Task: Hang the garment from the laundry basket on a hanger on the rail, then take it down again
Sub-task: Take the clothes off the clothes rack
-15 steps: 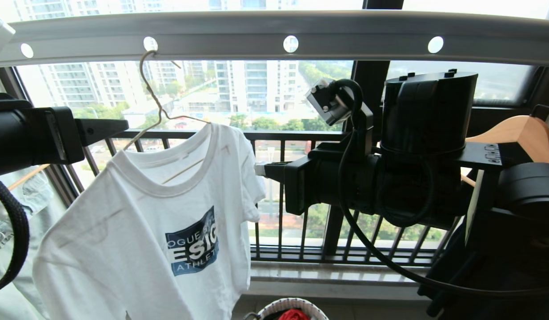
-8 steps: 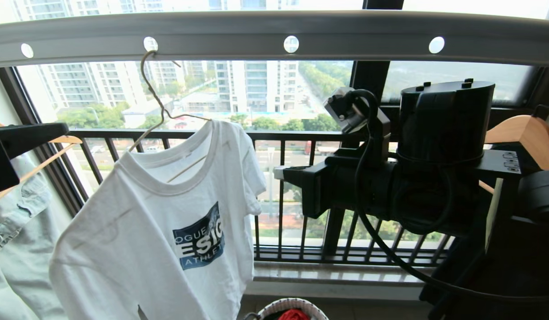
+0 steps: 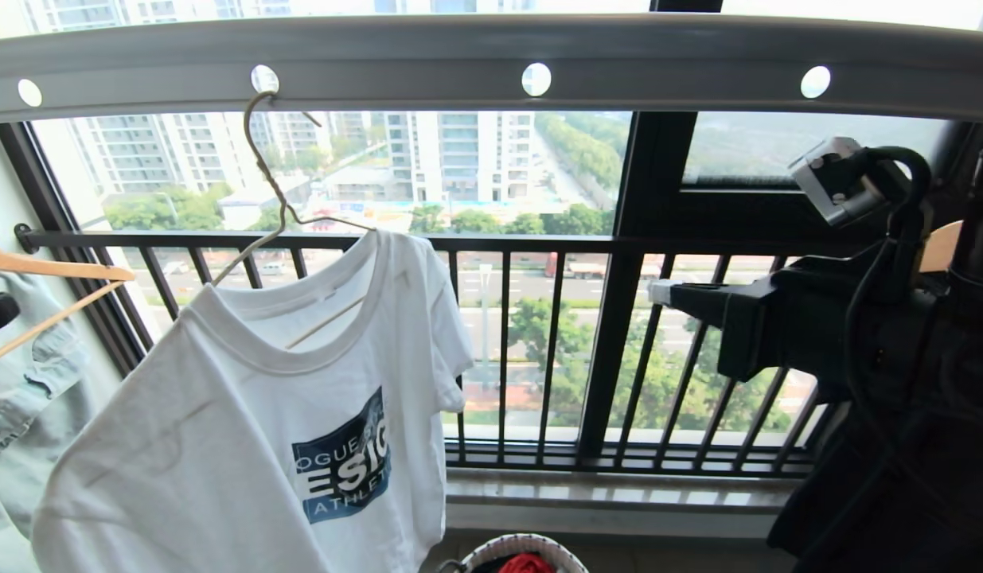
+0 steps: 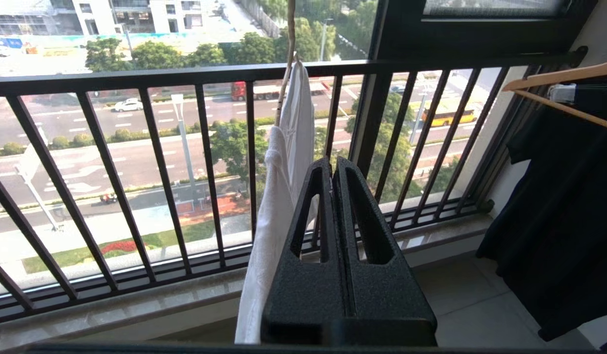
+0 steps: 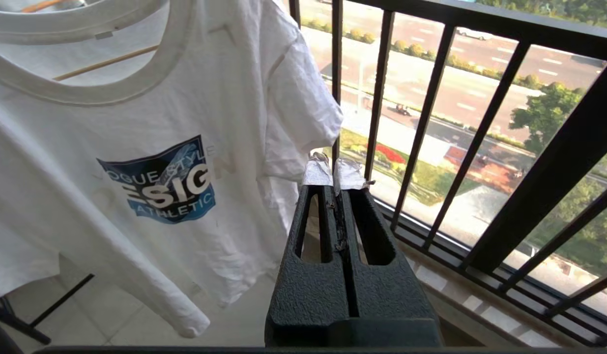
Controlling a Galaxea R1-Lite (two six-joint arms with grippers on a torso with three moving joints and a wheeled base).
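Observation:
The garment [image 3: 260, 414], a white T-shirt with a blue logo, hangs on the thin wire hanger [image 3: 272, 175]. The hanger's hook sits in a hole of the grey rail [image 3: 491, 56]. My right gripper [image 3: 658, 292] is level with the shirt's sleeve and well off to its right, shut and empty. In the right wrist view its taped tips [image 5: 334, 172] are pressed together, apart from the shirt [image 5: 136, 147]. My left gripper [image 4: 331, 164] is shut on nothing, and the shirt [image 4: 278, 196] hangs edge-on just beyond it. The laundry basket [image 3: 491, 549] peeks in at the bottom edge.
A red cloth [image 3: 525, 563] lies in the basket. A pale denim garment [image 3: 13, 374] hangs on a wooden hanger [image 3: 53, 270] at the left. The black window railing [image 3: 539, 243] runs behind. A dark garment [image 4: 554, 196] on another wooden hanger hangs at the right.
Both arms have drawn back from the shirt: the left arm out past the left edge, the right gripper further right. The shirt stays hanging and sways slightly.

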